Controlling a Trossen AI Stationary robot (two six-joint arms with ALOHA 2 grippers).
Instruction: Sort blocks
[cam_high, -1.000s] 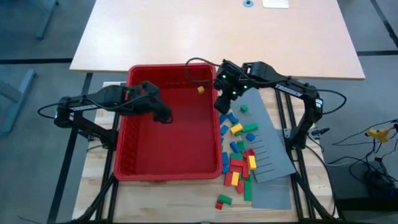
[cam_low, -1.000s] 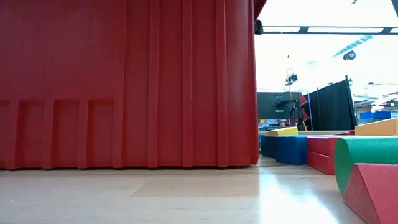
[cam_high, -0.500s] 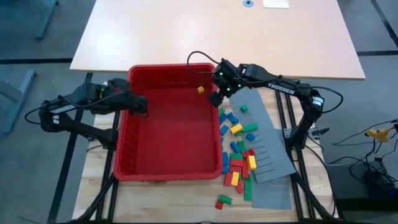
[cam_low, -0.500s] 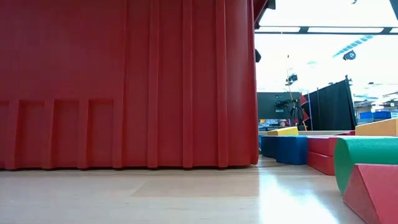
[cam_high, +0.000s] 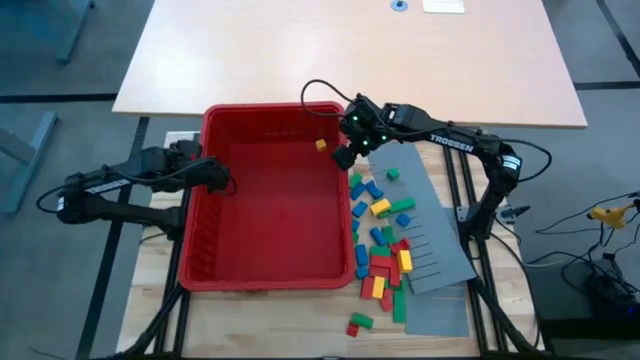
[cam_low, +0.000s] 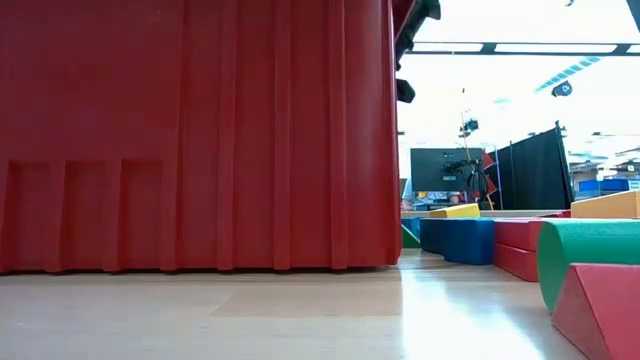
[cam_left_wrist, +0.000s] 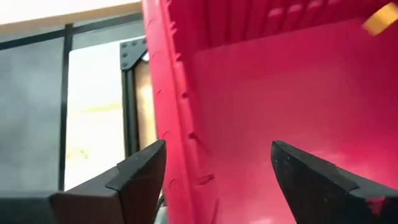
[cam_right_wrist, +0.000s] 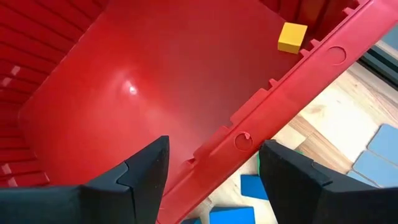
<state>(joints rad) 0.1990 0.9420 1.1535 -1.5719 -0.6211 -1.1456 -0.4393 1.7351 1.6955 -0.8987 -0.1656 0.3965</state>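
Most blocks (cam_high: 383, 245) lie just near-side of my right gripper (cam_high: 345, 157), spread wide astride the bin's right wall (cam_right_wrist: 292, 87), nearer than the left gripper (cam_high: 215, 177), also spread.

Red bin (cam_high: 270, 225), grey slotted panel (cam_high: 440, 250), perhaps a monitor (cam_low: 440, 170) beyond.

The red bin (cam_high: 270, 215) looks like moulded plastic, ribbed on its walls inside and out, with a soft glossy highlight on its floor in the right wrist view; the blocks (cam_high: 382, 245) are smooth, plain-coloured pieces with a slight sheen, the material hard to tell; the table (cam_low: 300, 315) is pale wood, planked and polished enough to reflect light; the grey panel (cam_high: 435, 240) looks flat and matt; the fingers (cam_right_wrist: 146, 171) of both grippers are dark and matt.
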